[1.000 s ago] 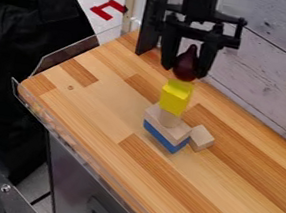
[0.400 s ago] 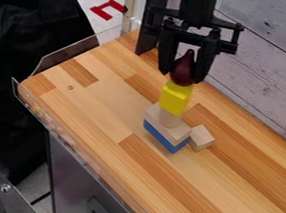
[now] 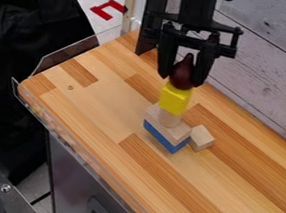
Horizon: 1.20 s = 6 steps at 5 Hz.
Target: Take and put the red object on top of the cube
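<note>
Gripper (image 3: 181, 80) above cube (image 3: 174, 100), blocks (image 3: 160, 135) beneath; wall (image 3: 264, 81) behind

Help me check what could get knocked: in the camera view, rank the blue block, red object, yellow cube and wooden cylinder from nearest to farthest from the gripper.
From the gripper:
1. Red object, between its fingers.
2. Yellow cube, just below the red object.
3. Wooden cylinder, under the cube.
4. Blue block, lowest in the stack.
</note>
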{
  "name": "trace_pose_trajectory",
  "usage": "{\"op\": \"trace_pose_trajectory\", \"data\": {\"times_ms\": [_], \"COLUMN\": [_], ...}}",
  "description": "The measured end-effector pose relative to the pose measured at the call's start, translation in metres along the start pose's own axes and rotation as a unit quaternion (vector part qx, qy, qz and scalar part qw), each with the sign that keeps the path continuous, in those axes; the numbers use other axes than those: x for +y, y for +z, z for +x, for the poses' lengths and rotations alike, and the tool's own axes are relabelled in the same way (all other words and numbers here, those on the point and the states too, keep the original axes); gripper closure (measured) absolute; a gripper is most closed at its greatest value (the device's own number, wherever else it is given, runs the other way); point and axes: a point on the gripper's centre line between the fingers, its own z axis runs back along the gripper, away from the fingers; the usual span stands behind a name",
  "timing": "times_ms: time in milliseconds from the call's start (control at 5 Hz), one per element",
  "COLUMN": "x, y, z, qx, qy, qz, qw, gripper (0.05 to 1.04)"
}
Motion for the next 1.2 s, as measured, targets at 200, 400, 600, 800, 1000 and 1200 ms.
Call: {"op": "trace_pose_trajectory", "data": {"times_ms": [200, 400, 600, 800, 1000, 1200], "x": [0.002, 0.003, 0.004, 0.004, 0.004, -0.003], "y": [-0.005, -0.01, -0.013, -0.013, -0.012, 0.014], "z": [-0.004, -0.005, -0.005, -0.004, -0.004, -0.001], "qx": [0.01, 0.025, 0.034, 0.032, 0.032, -0.01], "qy": [0.006, 0.006, 0.005, 0.007, 0.008, -0.001], "qz": [0.002, 0.006, 0.013, 0.012, 0.01, -0.003], "qw": [0.9999, 0.9997, 0.9993, 0.9994, 0.9994, 0.9999], "gripper": [0.522, 0.451, 0.155, 0.081, 0.084, 0.084]}}
